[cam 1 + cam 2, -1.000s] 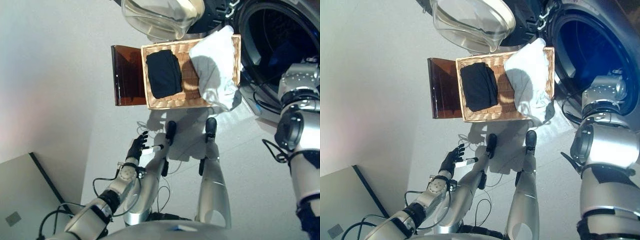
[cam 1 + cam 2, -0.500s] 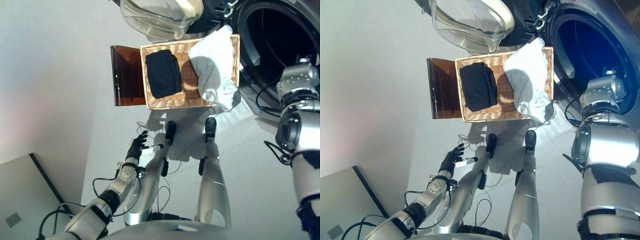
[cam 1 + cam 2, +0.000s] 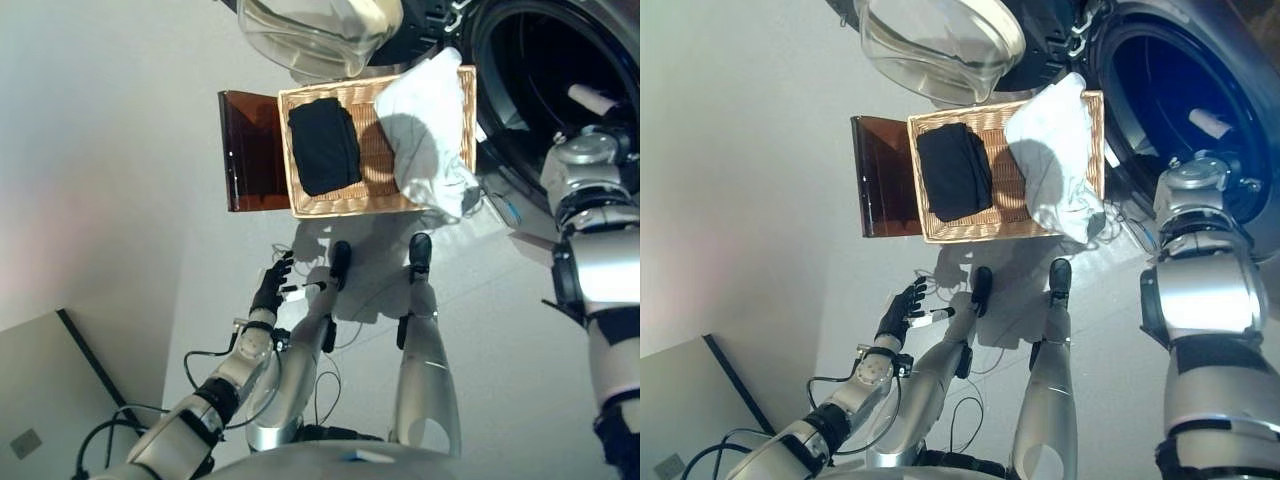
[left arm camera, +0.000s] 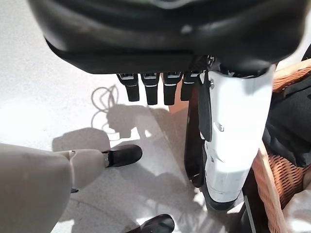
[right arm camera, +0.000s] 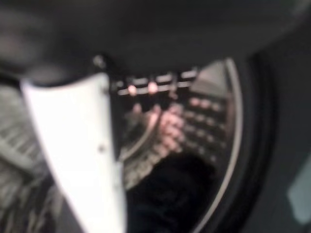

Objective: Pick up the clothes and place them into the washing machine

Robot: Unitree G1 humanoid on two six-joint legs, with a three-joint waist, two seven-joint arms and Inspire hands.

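Our right hand has turned and opened in the washing machine [image 3: 1200, 90] since one second ago: now the right hand [image 3: 1212, 122] shows its white thumb cover inside the dark drum, at about 2 o'clock in the head views. In the right wrist view we see the drum wall and something dark low in the drum, perhaps a garment, and the fingers are released. We judge that one piece was just dropped there. The rest of the clothes are not yet moved: the black garment [image 3: 323, 146] lies folded in the wicker basket [image 3: 340, 205] at 12 o'clock, and the white garment [image 3: 428, 130] lies beside it, hanging over the basket edge nearest the machine. The clear door [image 3: 320, 30] stands open above the basket. Our left hand [image 3: 270, 291] hangs at 7 o'clock with relaxed fingers, holding nothing; it has risen only a little.
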